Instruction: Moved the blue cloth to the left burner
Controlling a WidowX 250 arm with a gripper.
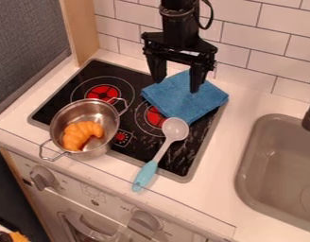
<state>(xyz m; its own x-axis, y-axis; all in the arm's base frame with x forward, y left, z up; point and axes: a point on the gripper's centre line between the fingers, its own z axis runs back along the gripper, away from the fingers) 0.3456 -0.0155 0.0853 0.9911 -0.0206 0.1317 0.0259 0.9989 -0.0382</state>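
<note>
Blue folded cloth (186,99), softly squarish.

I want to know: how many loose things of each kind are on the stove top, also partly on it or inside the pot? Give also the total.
Pot: 1
Croissant: 1
Spoon: 1
Cloth: 1
Total: 4

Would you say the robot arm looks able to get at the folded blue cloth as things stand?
Probably yes: the open end effector hangs over the folded blue cloth, and nothing covers the cloth's middle.
</note>
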